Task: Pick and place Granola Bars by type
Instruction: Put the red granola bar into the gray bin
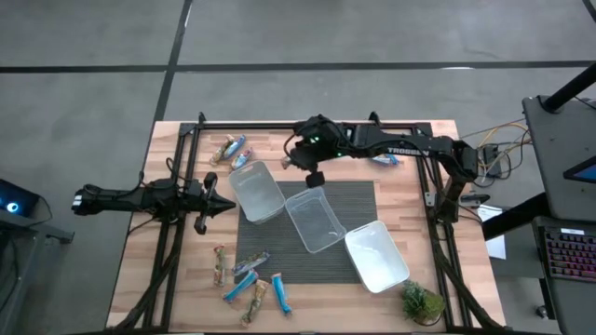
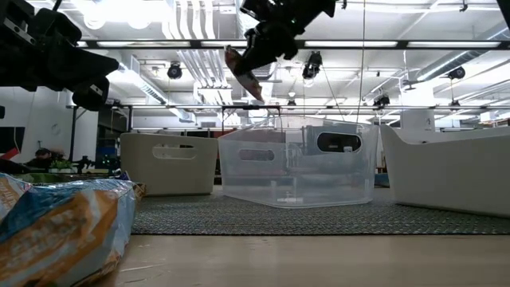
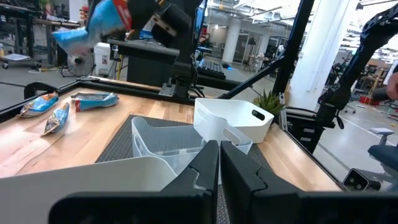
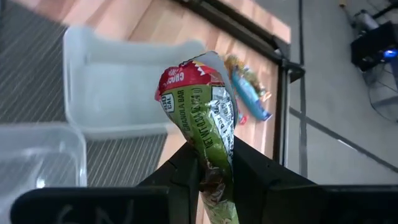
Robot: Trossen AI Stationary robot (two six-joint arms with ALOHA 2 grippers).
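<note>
Right wrist view shows print: right claw (image 4: pixel 214 163) clamped on red-green bar (image 4: pixel 202 102) above tub (image 4: pixel 118 81); left claw (image 3: pixel 219 163) closed, empty.

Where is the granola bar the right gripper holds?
The granola bar hangs from the right gripper, raised above the table's far middle, over the gap between the left tub and the middle tub.

Two matte black jointed arms, white lettering on the right arm (image 1: pixel 400 147).

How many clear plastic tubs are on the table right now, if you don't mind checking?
1, on the dark mat: the middle tub just below the right gripper. None looks hidden.
</note>
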